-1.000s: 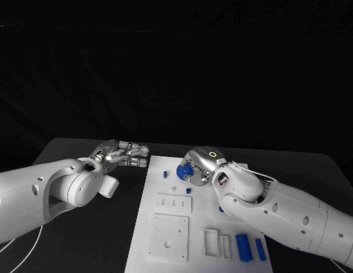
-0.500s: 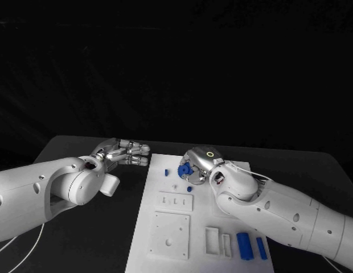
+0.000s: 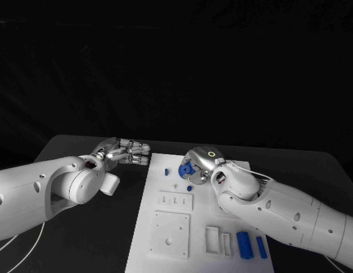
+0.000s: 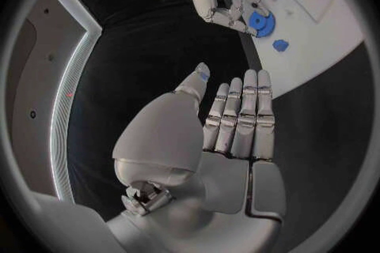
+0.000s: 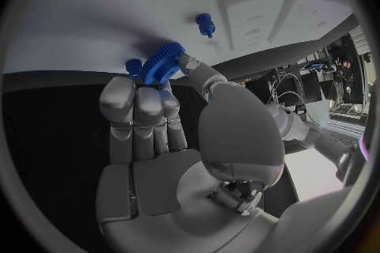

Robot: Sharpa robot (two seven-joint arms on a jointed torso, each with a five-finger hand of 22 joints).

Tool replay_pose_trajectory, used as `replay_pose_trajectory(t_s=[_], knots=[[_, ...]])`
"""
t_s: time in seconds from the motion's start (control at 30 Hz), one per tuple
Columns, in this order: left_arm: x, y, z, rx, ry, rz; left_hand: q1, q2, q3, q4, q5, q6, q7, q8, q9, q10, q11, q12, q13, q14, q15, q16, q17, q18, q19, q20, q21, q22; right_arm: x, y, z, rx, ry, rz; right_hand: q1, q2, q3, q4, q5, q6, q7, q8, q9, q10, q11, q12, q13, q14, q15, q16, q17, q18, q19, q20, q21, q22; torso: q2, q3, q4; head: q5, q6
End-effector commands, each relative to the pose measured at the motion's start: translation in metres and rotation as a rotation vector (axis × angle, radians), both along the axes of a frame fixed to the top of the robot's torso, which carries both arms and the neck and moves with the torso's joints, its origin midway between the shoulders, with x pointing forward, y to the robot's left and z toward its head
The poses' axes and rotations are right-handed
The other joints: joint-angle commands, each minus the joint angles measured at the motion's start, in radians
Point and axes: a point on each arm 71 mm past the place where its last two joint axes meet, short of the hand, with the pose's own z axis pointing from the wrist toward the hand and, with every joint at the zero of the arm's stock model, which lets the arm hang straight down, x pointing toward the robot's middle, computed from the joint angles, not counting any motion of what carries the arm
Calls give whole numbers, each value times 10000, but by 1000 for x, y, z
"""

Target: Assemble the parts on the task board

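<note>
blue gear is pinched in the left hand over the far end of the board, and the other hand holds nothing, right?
Not quite: the right hand pinches the blue gear, as the right wrist view shows. It is over the far end of the board, and it is the left hand that holds nothing.

Materials and finishes
Task board [image 3: 170,227]: matt white plastic. Gear [image 5: 162,62]: blue plastic. Right hand [image 5: 170,120]: smooth metallic silver.

A black table [image 3: 86,227] is sitting under everything, stretching out to both sides. A white cable [image 3: 12,247] is trailing across its near left corner.
</note>
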Motion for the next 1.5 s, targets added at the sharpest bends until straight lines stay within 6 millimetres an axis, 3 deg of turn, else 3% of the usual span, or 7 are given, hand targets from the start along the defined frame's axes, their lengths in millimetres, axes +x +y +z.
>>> replay_pose_trajectory(t_s=[0.03, 0.37, 0.53, 0.7, 0.73, 0.9, 1.5], knots=[[0, -2, 1, -39, -38, -175, 10, 17, -2, -49, -9, -66, 32, -23, 15, -47, 13, -55, 16, -88, -5, -57, -11, -149, -48, 13, -55, -10, 1, -6, -5, -275, 70, -190, 81, 34, -38, 75, 21, 53, -22, 7, -4, -39, -30, -72, -21, -3, -74, -60, -19, -78, 263, -82, 19, 1066, 3, 5, -3, -7, -2], [0, -2, 1, -32, -24, -184, 19, 19, 2, -57, -8, -53, 29, -21, 15, -52, 13, -56, 16, -95, -3, -60, -11, -148, -46, 13, -55, -8, 0, -7, -4, -81, -28, -166, 66, -12, -87, 126, -22, -78, 6, 6, -8, -99, -16, -180, -116, -13, -73, -109, -55, -63, 254, -82, -53, 1051, 6, 5, 6, -26, -1], [0, -2, 1, -15, -20, -197, 19, 19, 2, -57, -8, -53, 29, -21, 15, -52, 13, -56, 16, -95, -3, -60, -11, -148, -46, 13, -55, -8, 1, -8, -6, 15, 94, -196, -20, -157, -576, 314, -63, -1024, 221, 15, -18, -291, 92, -557, -471, -26, 15, -222, -128, -2, 239, -1, -216, 1018, -3, -5, -3, -35, 1], [0, -1, 1, -4, -15, -188, 10, 14, -3, -54, -10, -60, 35, -23, 15, -63, 17, -56, 16, -101, 0, -63, -12, -147, -48, 15, -57, -9, 3, -11, -8, 89, 311, -315, -637, -147, -1475, 1083, -41, -1284, 233, 10, -19, -400, 131, -691, -674, -16, 54, -265, -148, 46, 278, 52, -343, 1004, -2, -5, 6, -49, 0], [0, -1, 1, -2, -14, -185, 10, 14, -3, -54, -10, -60, 35, -23, 15, -63, 17, -56, 16, -101, 0, -63, -12, -147, -48, 15, -57, -9, 3, -12, -8, 92, 358, -344, -611, -180, -1570, 1462, -82, -1269, 229, 9, -19, -414, 132, -668, -703, -18, 60, -268, -142, 47, 297, 52, -370, 1011, -2, -2, 6, -50, -4], [0, -1, 1, 1, -11, -180, 10, 14, -3, -54, -10, -60, 35, -23, 15, -63, 17, -56, 16, -101, 0, -63, -12, -147, -48, 15, -57, -9, 4, -16, -10, 97, 512, -435, -722, -258, -1686, 1965, -169, -1247, 212, 17, -16, -420, 134, -618, -753, -14, 51, -254, -117, 41, 330, 51, -389, 1025, 4, 2, 2, -55, -12], [1, 2, 1, 37, -7, -105, 10, 14, -3, -54, -10, -60, 35, -23, 15, -63, 17, -56, 16, -101, 0, -63, -12, -147, -48, 15, -57, -9, -3, -24, -11, 578, 429, -372, -698, -269, -1325, 1778, -37, -934, 146, 13, -17, -322, 84, -434, -609, 0, 16, -169, -45, 14, 344, 15, -286, 1043, 6, 14, -1, -52, 29]])
